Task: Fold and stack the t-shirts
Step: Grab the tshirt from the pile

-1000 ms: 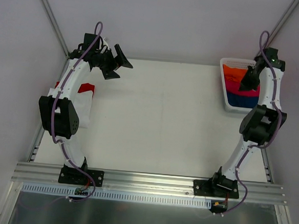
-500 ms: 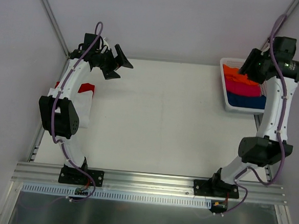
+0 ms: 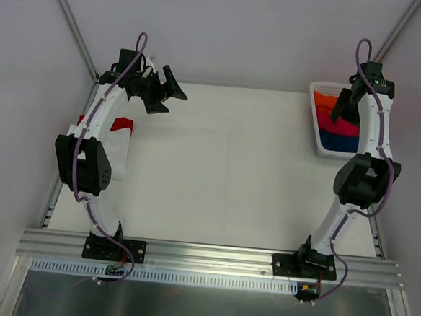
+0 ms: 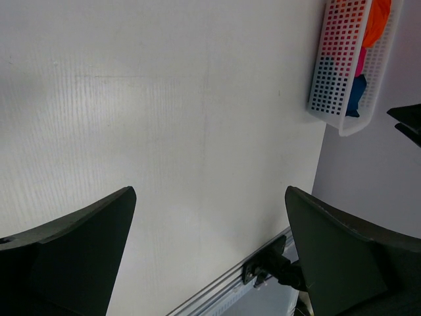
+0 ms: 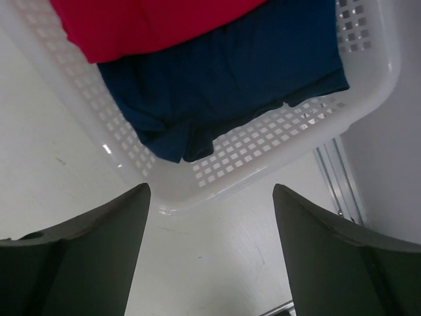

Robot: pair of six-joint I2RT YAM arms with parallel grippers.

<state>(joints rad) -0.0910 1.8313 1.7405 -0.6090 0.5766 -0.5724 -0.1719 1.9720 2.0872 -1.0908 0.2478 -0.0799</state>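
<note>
- At the left edge of the worktop (image 3: 217,173) a white t-shirt (image 3: 118,155) lies flat, and a red t-shirt (image 3: 122,124) shows at its far side, partly hidden by the left arm
- In the white basket (image 5: 263,164) at the far right corner, the navy t-shirt (image 5: 223,79) is at the near end, then the magenta t-shirt (image 3: 336,125), then the orange t-shirt (image 3: 324,102)
- The right gripper (image 5: 210,187) hangs over the basket with its fingers spread and nothing between them
- The left gripper (image 3: 170,96) is near the far left corner, also spread wide and empty
- I judge the cloth to be soft, light and limp, so a pinch on a raised fold or hem is best; it will sag, and it may drag its neighbours or the light basket
</note>
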